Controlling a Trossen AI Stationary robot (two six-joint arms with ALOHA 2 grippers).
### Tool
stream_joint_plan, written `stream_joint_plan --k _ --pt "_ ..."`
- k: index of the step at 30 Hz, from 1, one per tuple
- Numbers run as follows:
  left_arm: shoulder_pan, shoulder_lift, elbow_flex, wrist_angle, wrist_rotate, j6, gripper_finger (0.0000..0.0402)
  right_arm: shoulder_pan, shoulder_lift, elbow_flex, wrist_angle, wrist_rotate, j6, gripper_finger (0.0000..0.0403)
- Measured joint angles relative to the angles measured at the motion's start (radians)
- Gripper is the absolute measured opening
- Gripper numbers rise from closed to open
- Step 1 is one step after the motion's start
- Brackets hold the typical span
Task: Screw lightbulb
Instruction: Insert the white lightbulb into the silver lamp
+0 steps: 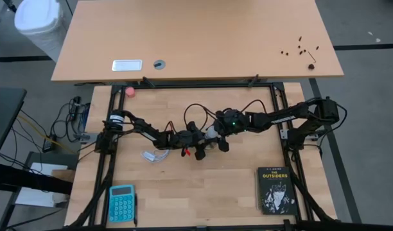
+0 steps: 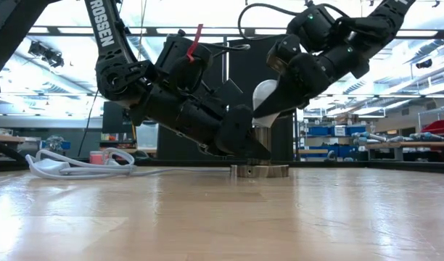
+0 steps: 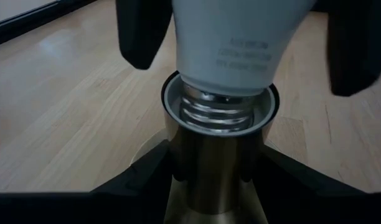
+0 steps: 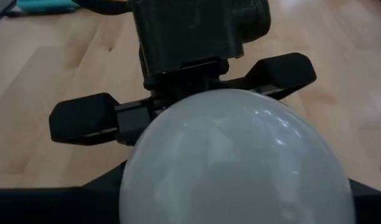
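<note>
Lightbulb seated in the socket, one claw at each part.

The lightbulb [image 3: 223,43] stands upright with its threaded base partly down inside the metal socket [image 3: 216,168], a few turns of thread showing above the socket's rim. The socket rests on its round base on the wooden table [image 2: 222,217], near the table's middle. The left claw [image 3: 215,180] comes in low beside the socket and is clamped on the socket's barrel, one dark finger on each side just under the rim. The right claw [image 4: 237,211] reaches down from above the socket and is open around the bulb's frosted globe, which stands loose between its fingers. A coiled white cord [image 2: 77,163] lies on the table off to the socket's side, beyond the left arm.
</note>
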Motion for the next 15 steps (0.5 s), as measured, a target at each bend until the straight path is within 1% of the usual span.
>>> stream_joint_plan --k 3,10,15 --pt "0.000 0.000 0.000 0.000 0.000 0.000 0.0207 0.000 0.000 0.000 0.003 0.001 -0.001 0.0246" --pt "0.000 0.000 0.000 0.000 0.000 0.000 0.0207 0.000 0.000 0.014 -0.006 0.004 0.008 0.0261" --pt "0.000 0.001 0.000 0.001 0.000 0.000 0.0207 -0.004 0.000 0.073 -0.119 0.004 -0.004 0.0251"
